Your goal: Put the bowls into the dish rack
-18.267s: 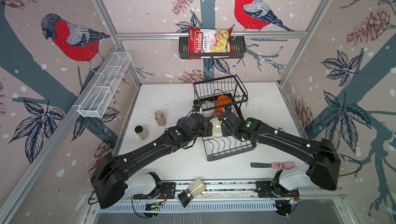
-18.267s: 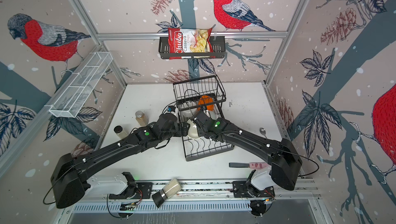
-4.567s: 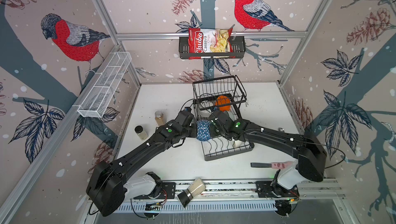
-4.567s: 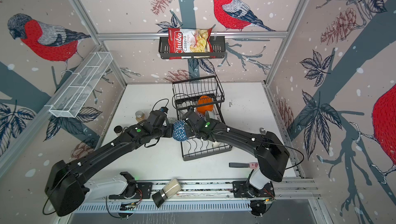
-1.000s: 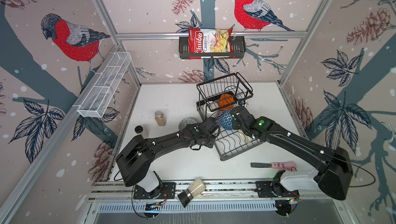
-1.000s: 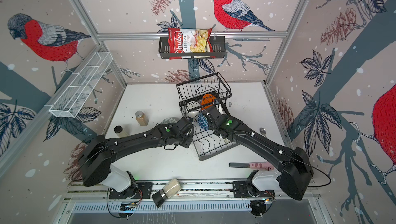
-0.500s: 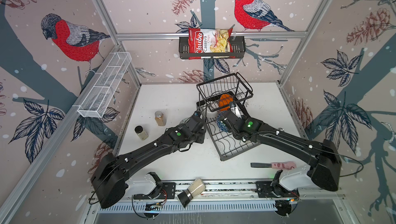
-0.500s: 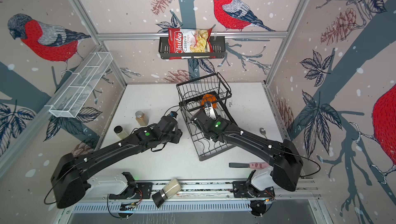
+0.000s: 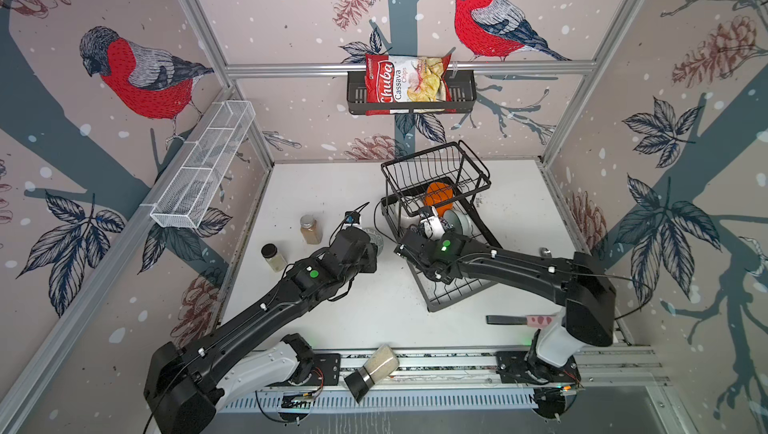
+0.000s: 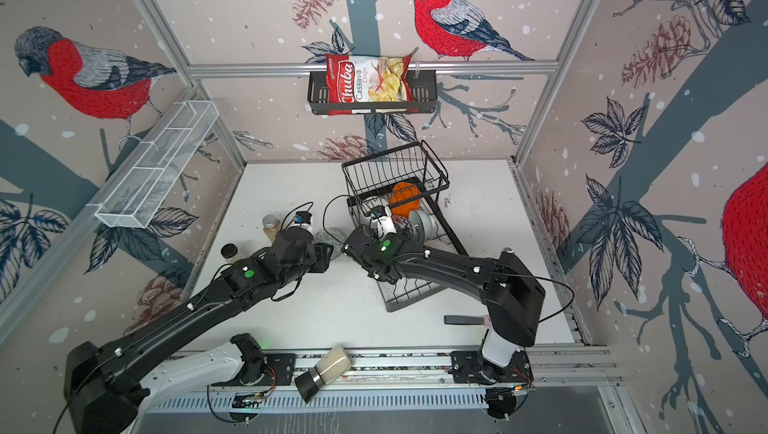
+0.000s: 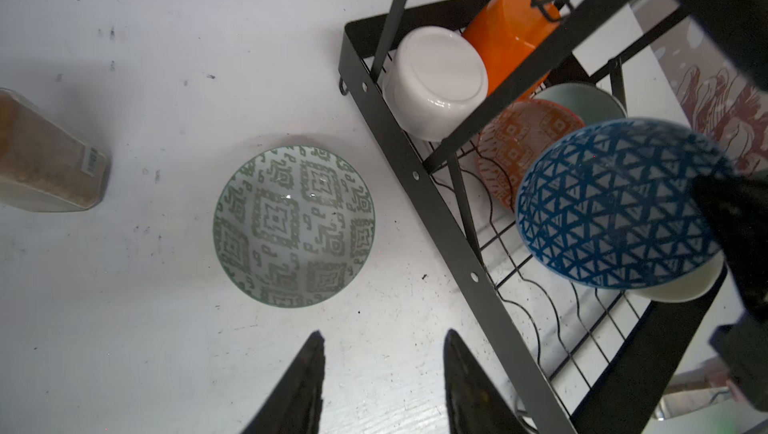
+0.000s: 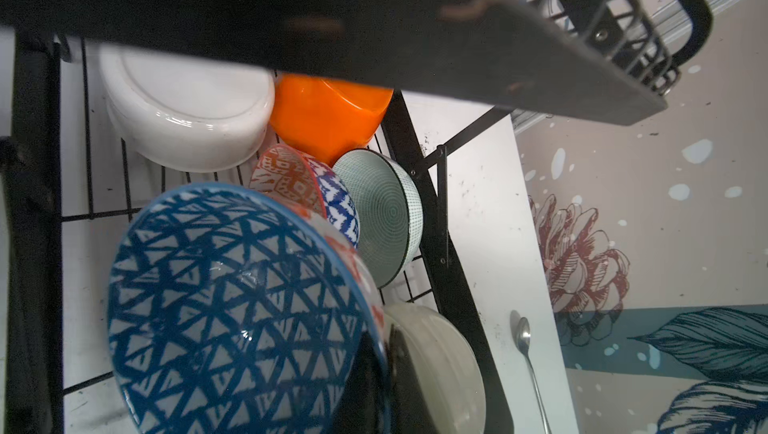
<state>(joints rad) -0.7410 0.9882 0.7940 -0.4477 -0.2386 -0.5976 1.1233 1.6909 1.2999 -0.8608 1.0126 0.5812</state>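
We see the right gripper (image 12: 384, 386) clamped on the rim of the blue bowl (image 12: 232, 307), one finger inside it and one outside. The bowl stands tilted on edge in the lower level of the dish rack (image 11: 436, 211), under the raised basket and over the wavy wires. We cannot tell whether it rests on them.

Just behind it a bowl, orange-red inside (image 12: 286, 178) and blue-and-white outside (image 12: 340, 203), stands on edge, with a teal bowl (image 12: 386, 216) beside it. At the far end of the rack a white bowl (image 12: 187, 112) and an orange bowl (image 12: 328, 116) lie side by side, bottoms toward the wrist camera. A cream bowl (image 12: 432, 353) sits just beside the blue bowl, by the gripper's outer finger.

The left gripper (image 11: 384, 340) hangs over the table (image 11: 124, 328) with its jaws apart and nothing between them. The green bowl (image 11: 293, 226) sits upright on the table, outside the rack and just beside its frame, near the gripper's tips. A spice jar (image 11: 45, 162) stands farther off on the table. A spoon (image 12: 525, 344) lies on the table on the rack's other side.
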